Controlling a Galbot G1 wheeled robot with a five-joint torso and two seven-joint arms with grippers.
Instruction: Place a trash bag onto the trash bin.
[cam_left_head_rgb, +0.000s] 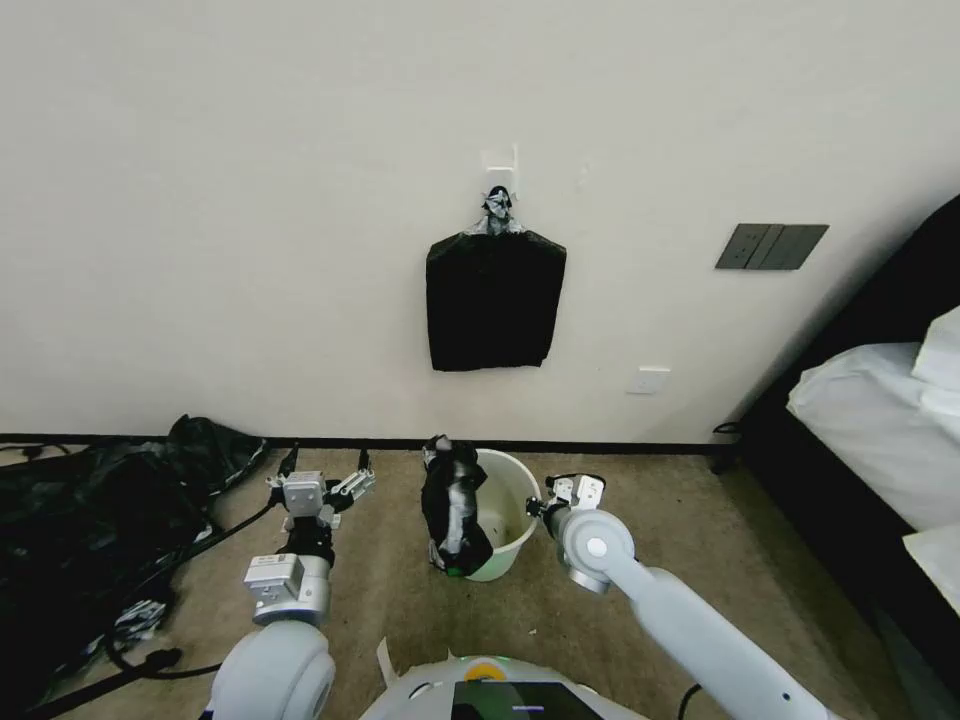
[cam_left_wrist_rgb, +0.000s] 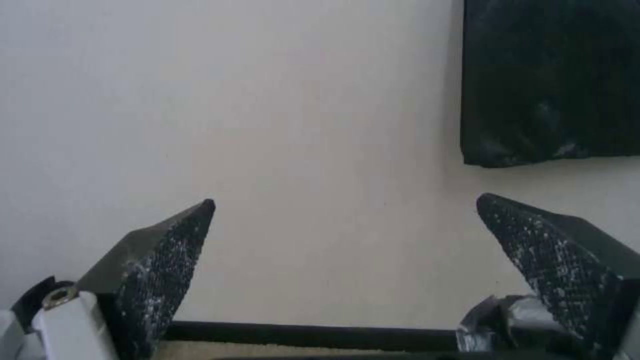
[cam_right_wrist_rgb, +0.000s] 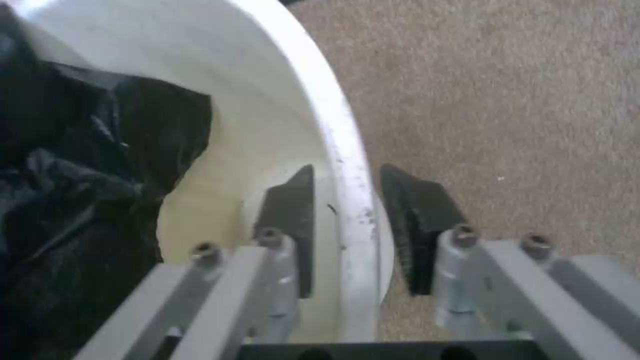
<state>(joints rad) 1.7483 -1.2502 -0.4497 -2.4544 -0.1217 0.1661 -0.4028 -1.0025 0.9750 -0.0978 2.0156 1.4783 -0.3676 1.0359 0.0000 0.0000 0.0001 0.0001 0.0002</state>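
So the right gripper (cam_right_wrist_rgb: 347, 210) was straddling the rolled rim of the trash bin (cam_right_wrist_rgb: 293, 100), one dark textured pad inside the wall and the other outside over the carpet (cam_right_wrist_rgb: 520, 100). The jaws were only narrowly apart, about the width of the rim, and I couldn't tell whether they actually pinched the plastic or just sat around it. The bin was smooth, cream-white and round with tapered sides. The trash bag (cam_left_head_rgb: 455, 500) was thin, glossy, wrinkly black film, bunched up and draped over the rim on the far side of the bin from that gripper, part hanging down the outside, part slumped inside. The left gripper (cam_left_head_rgb: 322, 470) hung in the air beyond the bag on that side, well clear of it, fingers (cam_left_wrist_rgb: 160, 260) spread wide and holding nothing, their pads rough and speckled. Straight ahead of it was the plain wall (cam_left_wrist_rgb: 267, 100), with a flat rectangular black bundle (cam_left_head_rgb: 494, 300) hanging off a hook (cam_left_head_rgb: 499, 165).
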